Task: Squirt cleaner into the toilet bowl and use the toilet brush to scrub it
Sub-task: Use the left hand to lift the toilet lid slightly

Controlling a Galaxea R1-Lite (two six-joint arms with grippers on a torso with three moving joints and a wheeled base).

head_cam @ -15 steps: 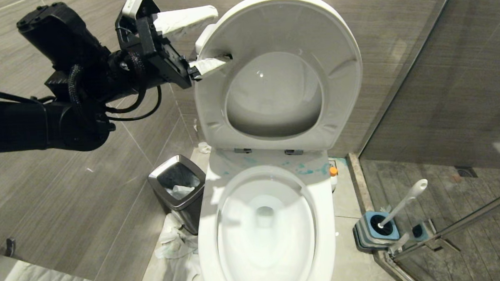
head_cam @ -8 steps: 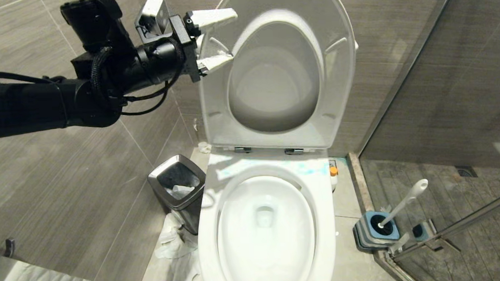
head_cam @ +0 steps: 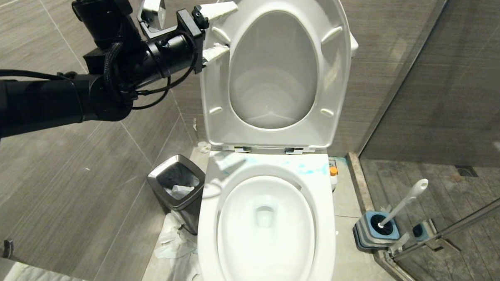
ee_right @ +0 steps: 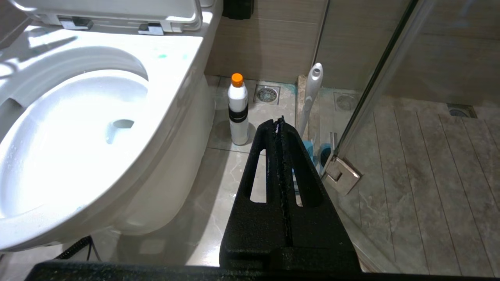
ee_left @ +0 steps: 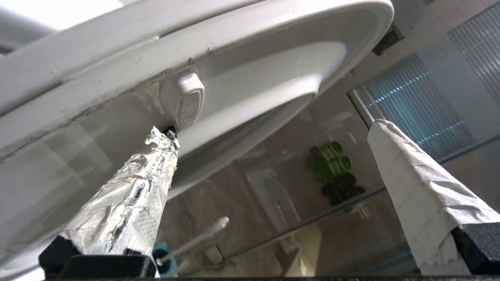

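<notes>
Here we note the toilet bowl exposed, seat and lid tipped upright against the wall, likely to clear access. Blue cleaner smears the back rim. The toilet brush stands in its holder, untouched. Our left end effector reaches level at the seat's upper edge, fingers spread wide, one tip touching, gripping nothing. Right end effector closed, empty.

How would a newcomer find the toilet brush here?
Start at the toilet bowl and look to the glass shower door on its right. The toilet brush leans in a blue-and-grey holder on the floor; only it has a long white handle.
</notes>
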